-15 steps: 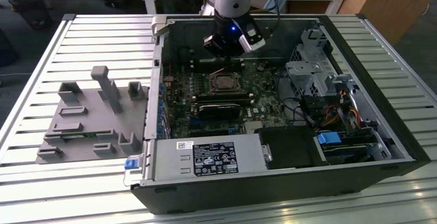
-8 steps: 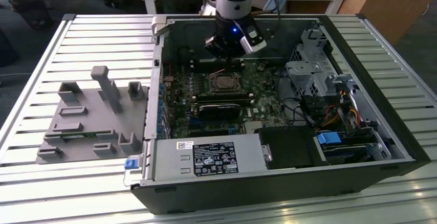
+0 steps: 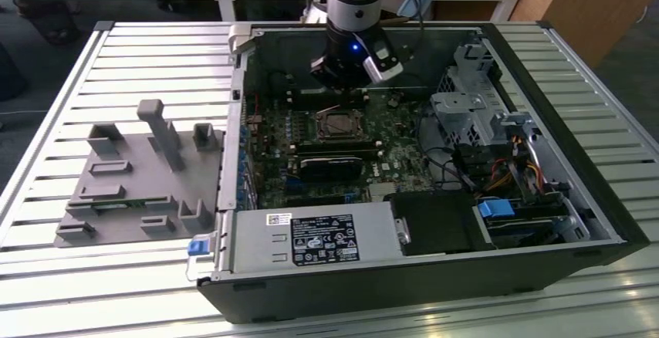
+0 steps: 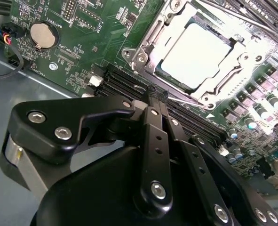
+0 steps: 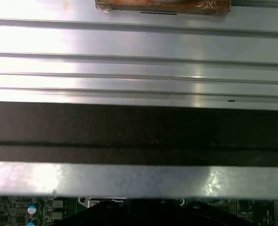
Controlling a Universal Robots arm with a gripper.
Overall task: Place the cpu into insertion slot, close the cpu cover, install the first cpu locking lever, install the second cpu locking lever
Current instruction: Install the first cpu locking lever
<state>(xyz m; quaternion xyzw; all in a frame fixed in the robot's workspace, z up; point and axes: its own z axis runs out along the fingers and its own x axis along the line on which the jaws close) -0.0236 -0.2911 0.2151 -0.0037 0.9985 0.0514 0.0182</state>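
- Hovering over the motherboard (image 3: 340, 149) inside the open PC case (image 3: 576, 199), the gripper (image 4: 158, 96) sits just beside the CPU socket; jaws pinched together, nothing between them.
- cpu (image 4: 193, 56) lies flat in the socket, framed by the cpu cover (image 4: 150, 44), which looks down around it. Whether either locking lever (image 4: 186, 99) is latched, cannot tell.
- Risk: jaw tips sit close over the memory slots (image 4: 124, 87) next to the socket; a low or skewed approach could rake them or slip off the thin lever wire.
- Risk: a lever slipping off its hook could spring back, leaving the cover loose over the cpu.
- Room: open above the socket; memory slots hem the socket in on two sides.
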